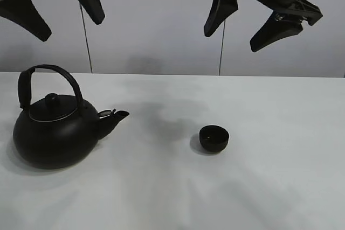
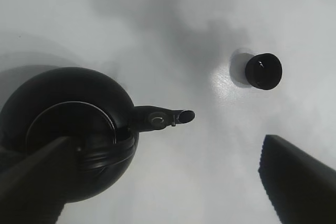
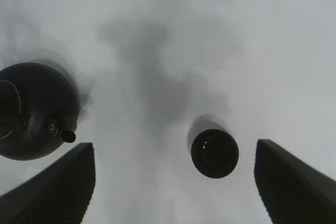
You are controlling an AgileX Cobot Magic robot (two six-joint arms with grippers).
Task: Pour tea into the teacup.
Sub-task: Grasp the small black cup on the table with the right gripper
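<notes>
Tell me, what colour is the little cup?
The cup is plain matte black, seen best from the high camera.

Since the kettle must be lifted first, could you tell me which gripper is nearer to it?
Left. The left gripper hangs open high above the kettle; the right gripper hangs open above the teacup, off past the kettle's spout.

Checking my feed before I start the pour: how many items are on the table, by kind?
kettle: 1
teacup: 1
Total: 2
</notes>
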